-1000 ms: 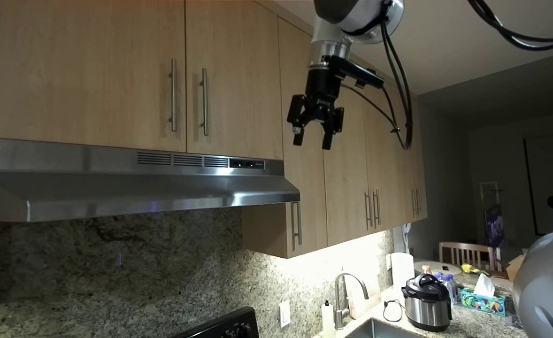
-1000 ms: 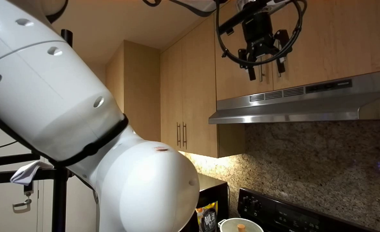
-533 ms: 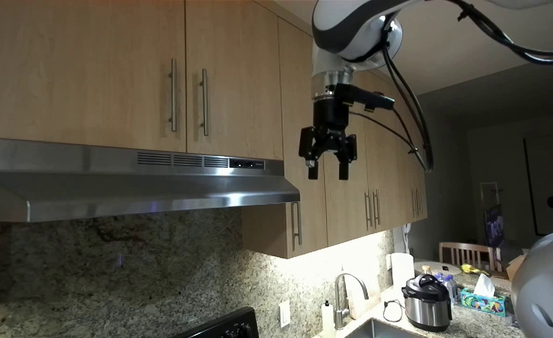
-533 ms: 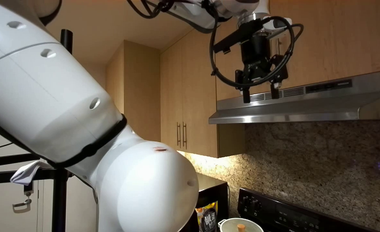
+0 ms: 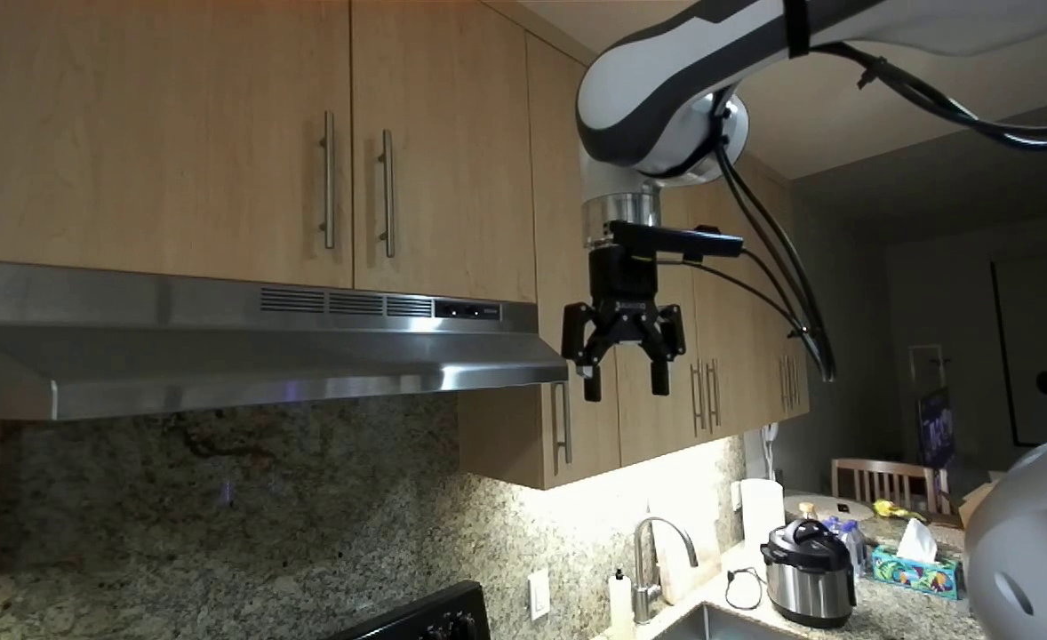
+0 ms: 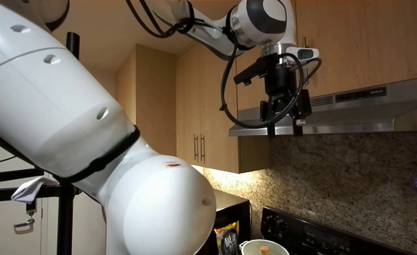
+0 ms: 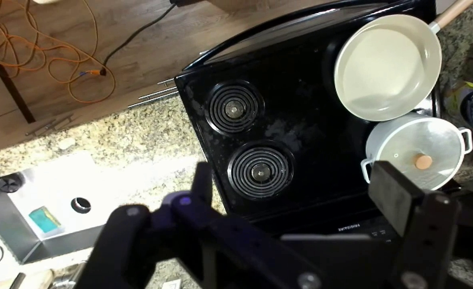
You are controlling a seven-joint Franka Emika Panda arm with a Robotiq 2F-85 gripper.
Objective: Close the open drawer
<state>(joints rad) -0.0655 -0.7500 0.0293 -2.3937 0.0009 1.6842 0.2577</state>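
Wrist view: looking down on a black coil-burner stove (image 7: 308, 96), cream round frying pan (image 7: 385, 68) and white lidded pot (image 7: 413, 140) on its right.
Black two-finger gripper (image 5: 626, 387): points down in both exterior views, fingers spread apart.
Drawer: honestly can't pick it out; slim silver bar handles (image 7: 153, 99) show at the speckled granite counter's (image 7: 156, 128) edge, just beside the stove.

In an exterior view, the glossy white arm (image 6: 88, 136) at left bears round recesses (image 6: 102, 113), a black strap (image 6: 100, 164) and a reddish mark (image 6: 173, 164), with looped black cables (image 6: 223, 107) and black gripper (image 6: 284, 130) at upper right
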